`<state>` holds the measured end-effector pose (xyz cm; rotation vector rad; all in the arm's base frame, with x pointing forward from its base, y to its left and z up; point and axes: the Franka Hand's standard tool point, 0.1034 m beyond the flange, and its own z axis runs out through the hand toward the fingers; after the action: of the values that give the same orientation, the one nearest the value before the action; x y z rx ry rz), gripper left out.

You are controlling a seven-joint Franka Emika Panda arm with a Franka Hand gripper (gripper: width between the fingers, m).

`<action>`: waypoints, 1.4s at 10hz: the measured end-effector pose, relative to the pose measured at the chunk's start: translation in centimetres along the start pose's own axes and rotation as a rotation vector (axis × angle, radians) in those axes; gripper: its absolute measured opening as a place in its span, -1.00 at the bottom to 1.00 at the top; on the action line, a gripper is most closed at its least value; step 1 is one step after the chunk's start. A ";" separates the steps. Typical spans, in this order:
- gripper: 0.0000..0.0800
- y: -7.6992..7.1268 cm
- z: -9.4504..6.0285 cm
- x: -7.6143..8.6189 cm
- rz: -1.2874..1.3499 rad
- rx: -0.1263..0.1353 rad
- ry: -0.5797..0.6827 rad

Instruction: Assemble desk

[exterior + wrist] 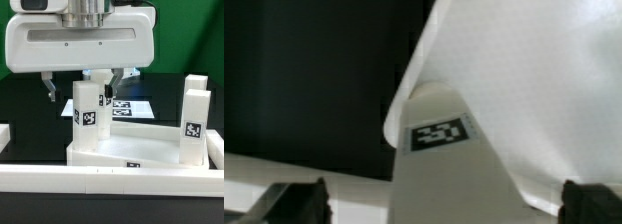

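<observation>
The desk's white tabletop (140,150) lies upside down at the front of the table, rim up. One white leg (88,108) with a tag stands upright on its corner at the exterior view's left. A second leg (195,118) stands at the right corner. My gripper (83,86) hangs over the left leg, open, its fingers straddling the leg's top. In the wrist view that leg (446,165) with its tag (441,133) runs between the two dark fingertips (295,203), with gaps on both sides. The tabletop (544,80) fills the area beside it.
The marker board (132,104) lies on the black table behind the tabletop. A long white rail (100,182) runs along the front, with another rail piece (4,136) at the exterior view's left edge. The arm's white body (80,45) fills the upper part.
</observation>
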<state>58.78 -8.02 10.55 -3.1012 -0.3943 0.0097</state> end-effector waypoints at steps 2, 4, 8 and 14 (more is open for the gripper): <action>0.30 0.1 0.0 -0.1 -0.038 -0.004 -0.003; -0.05 0.1 0.0 -0.1 -0.025 -0.004 -0.003; -0.28 0.2 0.0 -0.1 0.172 0.008 0.003; -0.27 0.2 0.0 -0.2 0.747 0.064 0.016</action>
<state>58.68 -8.24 10.50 -2.9719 0.7512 0.0060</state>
